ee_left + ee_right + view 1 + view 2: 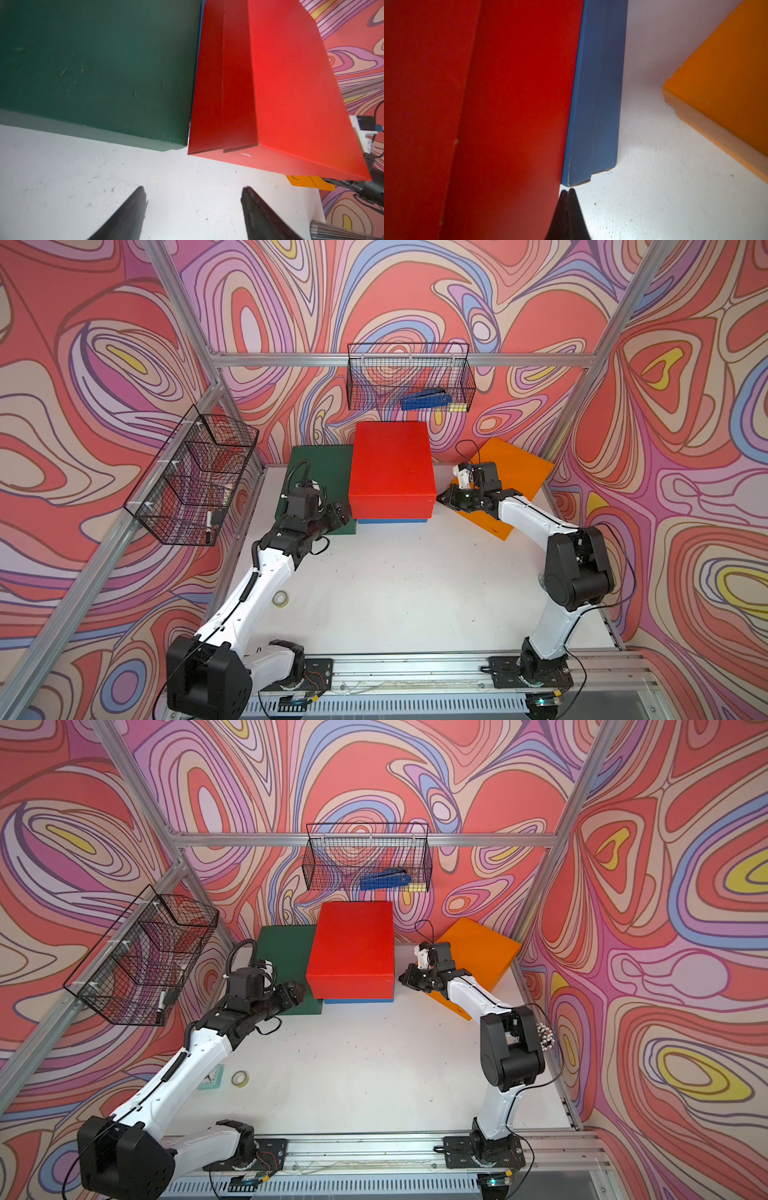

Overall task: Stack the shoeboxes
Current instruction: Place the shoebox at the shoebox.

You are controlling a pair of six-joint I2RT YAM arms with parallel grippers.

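Blue stapler [426,400] in wire basket [374,381], tape roll [281,599]

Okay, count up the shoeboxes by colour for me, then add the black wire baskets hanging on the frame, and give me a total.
red shoebox: 1
blue shoebox: 1
dark green shoebox: 1
orange shoebox: 1
black wire baskets: 2, the side basket and the back basket
Total: 6
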